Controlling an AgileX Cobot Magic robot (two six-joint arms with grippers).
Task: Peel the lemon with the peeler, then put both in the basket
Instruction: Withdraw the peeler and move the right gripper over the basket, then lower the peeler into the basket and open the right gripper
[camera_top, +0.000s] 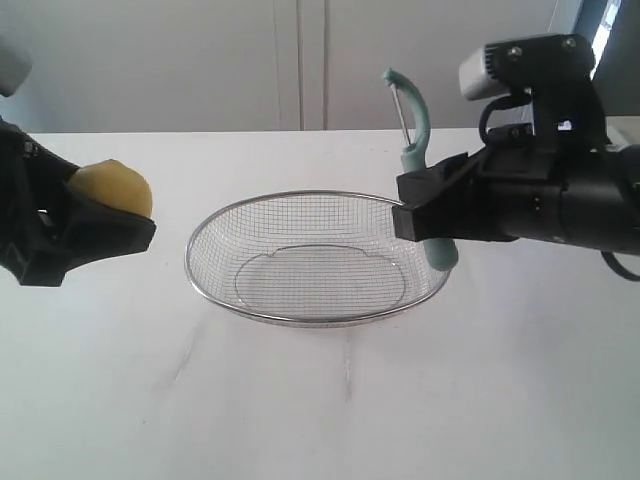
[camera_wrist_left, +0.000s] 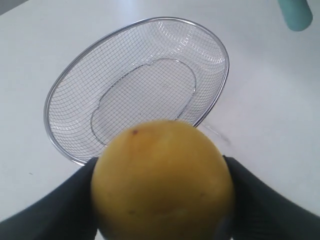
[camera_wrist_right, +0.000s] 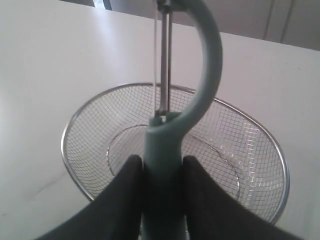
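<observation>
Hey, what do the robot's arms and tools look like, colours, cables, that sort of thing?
Left tool and right tool are matte black with thick, tapering fingers. The right arm is black and boxy, topped by a light grey camera box, with a black cable looping beside it. No markings visible.

White matte table (camera_top: 320, 430), flat and level, one item resting directly on it, oval wire-mesh basket (camera_top: 220, 265), upright, central, offset toward 12 o'clock.
</observation>
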